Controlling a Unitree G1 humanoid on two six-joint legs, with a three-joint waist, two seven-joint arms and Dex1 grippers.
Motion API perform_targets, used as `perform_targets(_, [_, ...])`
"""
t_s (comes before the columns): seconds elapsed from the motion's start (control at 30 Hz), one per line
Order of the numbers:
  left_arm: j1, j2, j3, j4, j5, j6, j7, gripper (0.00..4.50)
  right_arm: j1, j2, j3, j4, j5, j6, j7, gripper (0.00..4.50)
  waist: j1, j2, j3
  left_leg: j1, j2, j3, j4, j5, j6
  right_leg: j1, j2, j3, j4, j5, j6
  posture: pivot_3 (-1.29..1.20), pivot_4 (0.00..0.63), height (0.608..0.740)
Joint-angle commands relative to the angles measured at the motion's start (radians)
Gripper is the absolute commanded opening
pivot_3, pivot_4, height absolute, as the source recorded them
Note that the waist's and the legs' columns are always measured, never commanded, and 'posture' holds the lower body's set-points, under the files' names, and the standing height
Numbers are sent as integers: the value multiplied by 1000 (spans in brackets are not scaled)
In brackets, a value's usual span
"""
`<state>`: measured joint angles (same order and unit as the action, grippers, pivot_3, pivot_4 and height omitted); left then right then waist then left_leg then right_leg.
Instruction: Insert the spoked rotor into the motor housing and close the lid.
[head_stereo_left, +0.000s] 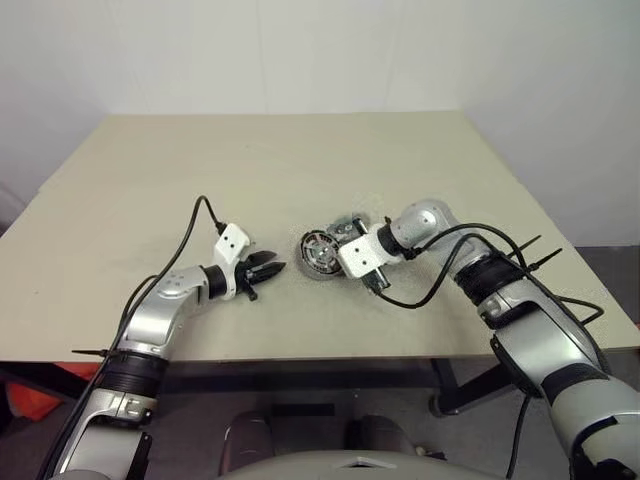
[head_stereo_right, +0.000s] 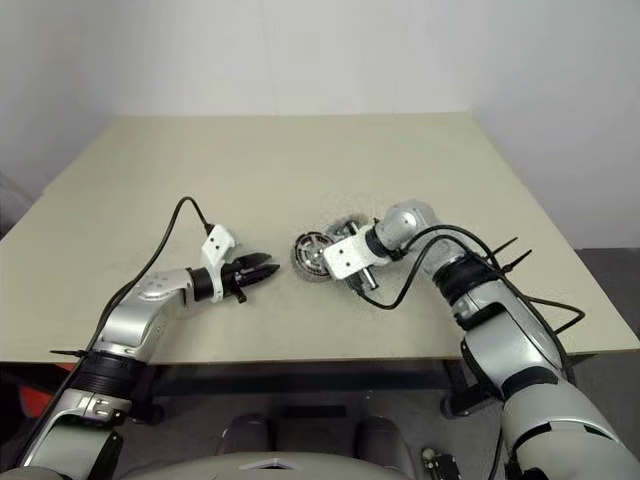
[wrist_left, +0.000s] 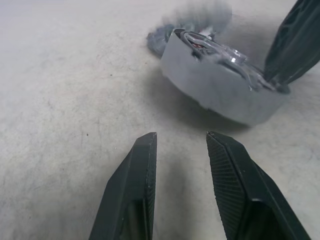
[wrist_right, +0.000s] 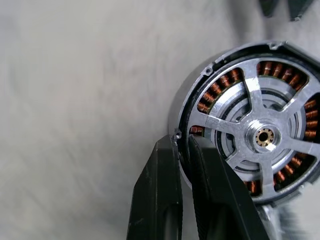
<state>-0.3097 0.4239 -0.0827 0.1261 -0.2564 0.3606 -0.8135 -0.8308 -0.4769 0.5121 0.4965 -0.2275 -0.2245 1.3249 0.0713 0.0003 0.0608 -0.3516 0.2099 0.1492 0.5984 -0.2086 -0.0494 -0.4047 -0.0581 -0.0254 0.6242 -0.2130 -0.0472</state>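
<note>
On the table (head_stereo_left: 300, 160), motor housing (wrist_right: 250, 125) — spoked rotor (wrist_right: 263, 135) inside — rim-clamped by right pincer (wrist_right: 182, 145); left pincer (wrist_left: 180, 142) apart.

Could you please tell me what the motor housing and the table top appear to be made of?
The motor housing looks like metal, probably aluminium: a matt silver-grey outer wall, brighter machined spokes, and coppery-orange wire windings between them. The table top looks like a matt beige board, perhaps laminate or painted wood; no grain shows, so I cannot say which.
</note>
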Motion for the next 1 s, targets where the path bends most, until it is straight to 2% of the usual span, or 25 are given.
perform_targets(0.03, [-1,5,21,-36,-6,-16,6,1657,-13,55,-102,-210,128,348,-2,6,-3,0,1,0,0,0,0,0,0,0,0,0,0,0,0,0,0,740])
perform_targets(0.1, [3,7,24,-37,-7,-16,9,1657,-19,98,-129,-278,153,565,-38,6,-4,1,1,0,1,0,0,0,0,-2,1,0,0,0,0,0,0,740])
perform_targets(0.2, [6,10,29,-40,-8,-14,10,1657,-29,138,-145,-351,173,782,-78,6,2,1,1,0,3,0,-2,1,-2,-2,2,-1,0,0,0,0,0,740])
perform_targets(0.4, [18,20,40,-59,-12,-8,18,1657,-49,193,-134,-307,175,986,-195,6,11,1,1,0,2,0,-2,3,-6,-1,1,-1,0,0,0,0,0,740])
perform_targets(0.77, [55,46,75,-106,-24,11,34,1657,-52,271,-104,-183,198,1080,-311,6,11,1,1,1,1,0,-4,5,-9,-1,1,-1,0,0,0,0,0,740])
perform_targets(0.93, [68,47,79,-118,-25,15,42,1657,-46,256,-79,-205,221,1094,-280,6,19,1,1,1,1,0,-4,5,-9,-1,0,-1,0,0,0,0,0,740])
perform_targets(1.0, [67,48,79,-117,-26,15,43,1657,-43,245,-73,-230,229,1096,-269,678,23,1,1,1,1,0,-4,5,-9,-1,0,-1,0,0,0,0,0,740])
